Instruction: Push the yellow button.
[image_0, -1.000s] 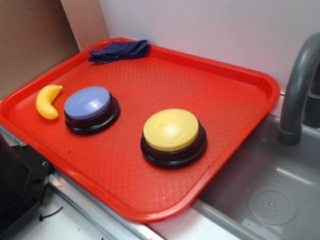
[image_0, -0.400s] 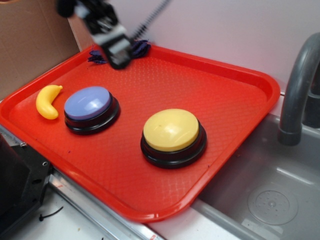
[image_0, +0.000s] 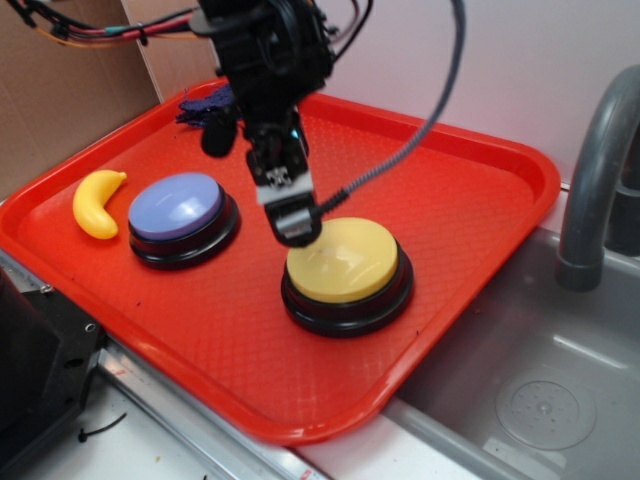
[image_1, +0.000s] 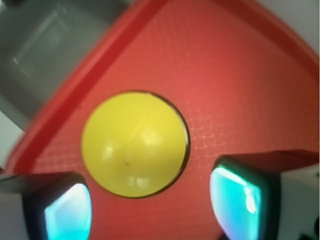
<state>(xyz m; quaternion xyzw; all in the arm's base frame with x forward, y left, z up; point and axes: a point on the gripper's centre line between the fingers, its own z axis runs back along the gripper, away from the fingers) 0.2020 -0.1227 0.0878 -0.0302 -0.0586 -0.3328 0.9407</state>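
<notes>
Red tray (image_0: 470, 215): textured plastic, raised rim, right corner reaching over the edge of a grey sink (image_0: 540, 400). Grey faucet (image_0: 598, 170) at far right.

Yellow button (image_0: 345, 262): pale-yellow dome on black round base, standing on the tray right of centre, toward the near side. Seen from the wrist view as a yellow disc (image_1: 135, 144) filling the space ahead of and between the two fingers, tray rim and sink beyond it.

Tool (image_0: 296, 226): black, pointed downward, hanging from the arm at top centre; tip over the far-left edge of the yellow dome. Contact with the dome: cannot tell from either view. Fingers (image_1: 67, 212) spread apart in the wrist view, one at lower left, one at lower right, nothing held between them; inner pads glowing teal. Cables trailing up from the arm to the top edge.

Lavender-blue button (image_0: 178, 208): same shape, black base, left of the yellow one and well apart from it.

Toy banana (image_0: 97, 203): yellow, small, lying just left of the lavender-blue button.

Dark blue cloth (image_0: 205, 103): crumpled, far-left corner of the tray, partly hidden behind the arm.

Cardboard (image_0: 60, 90): brown, standing behind the tray at far left.
</notes>
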